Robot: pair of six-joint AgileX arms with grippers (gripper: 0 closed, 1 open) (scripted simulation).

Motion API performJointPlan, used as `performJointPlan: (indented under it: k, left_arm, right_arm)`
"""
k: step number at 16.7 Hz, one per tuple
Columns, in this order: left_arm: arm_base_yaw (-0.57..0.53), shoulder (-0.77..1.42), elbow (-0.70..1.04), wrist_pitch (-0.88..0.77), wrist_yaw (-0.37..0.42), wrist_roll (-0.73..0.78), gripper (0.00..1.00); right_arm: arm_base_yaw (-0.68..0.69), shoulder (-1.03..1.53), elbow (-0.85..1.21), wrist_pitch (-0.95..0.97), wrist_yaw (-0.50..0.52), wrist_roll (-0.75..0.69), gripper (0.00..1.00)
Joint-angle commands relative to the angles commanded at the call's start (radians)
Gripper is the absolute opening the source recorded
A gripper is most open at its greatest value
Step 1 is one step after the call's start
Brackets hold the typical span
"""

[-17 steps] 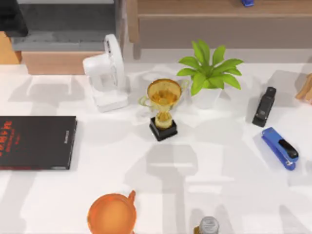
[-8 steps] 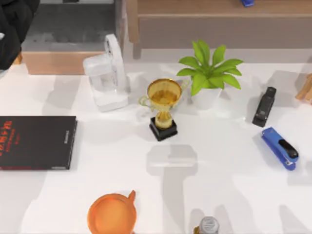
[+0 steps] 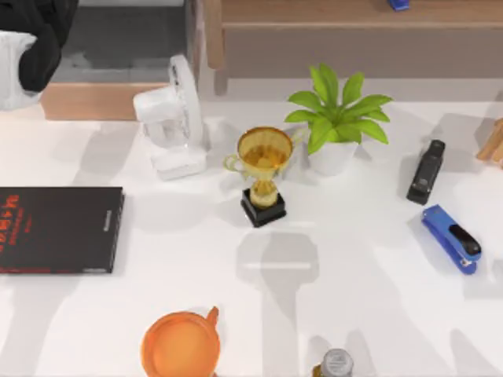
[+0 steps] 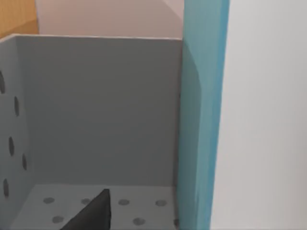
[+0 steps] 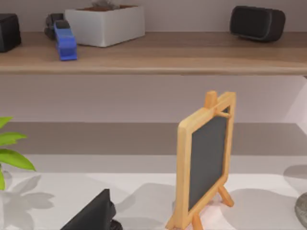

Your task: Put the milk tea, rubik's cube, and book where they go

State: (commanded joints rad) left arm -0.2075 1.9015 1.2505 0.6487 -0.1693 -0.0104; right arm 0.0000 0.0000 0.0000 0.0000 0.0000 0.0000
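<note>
- Since half a second ago the left arm (image 3: 35,27) has come further in over the far-left corner in the top view, and a white part now shows under its black casing. Nothing on the table (image 3: 354,314) has shifted.
- The book (image 4: 201,120) stands upright close to the left wrist camera: a plain teal cover seen edge-on, with a broad white face beside it.
- It is at the grey bin (image 4: 96,105), next to a wall and above a floor dotted with holes. I cannot tell whether it touches either.
- I cannot tell whether the left gripper (image 4: 88,218) is clamped on the book or apart.
- The bin (image 3: 126,39) lies at the far left, behind the fan (image 3: 173,118).
- The black book (image 3: 59,229) lies flat at the left edge, well apart from the bin.
- Bare tabletop runs between the trophy (image 3: 263,177), the cup (image 3: 181,344) and the blue stapler (image 3: 450,238).
- The right gripper (image 5: 91,215) faces the chalkboard (image 5: 206,158). I cannot tell its state.
</note>
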Motion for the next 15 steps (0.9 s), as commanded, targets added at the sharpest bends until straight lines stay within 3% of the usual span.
performJointPlan:
  k: [14, 15]
  left_arm:
    - [0.011, 0.104, 0.147, -0.043, 0.013, -0.001, 1.00]
    - [0.011, 0.104, 0.147, -0.043, 0.013, -0.001, 0.92]
  right_arm:
    - [0.000, 0.000, 0.000, 0.000, 0.000, 0.000, 1.00]
    - [0.000, 0.000, 0.000, 0.000, 0.000, 0.000, 1.00]
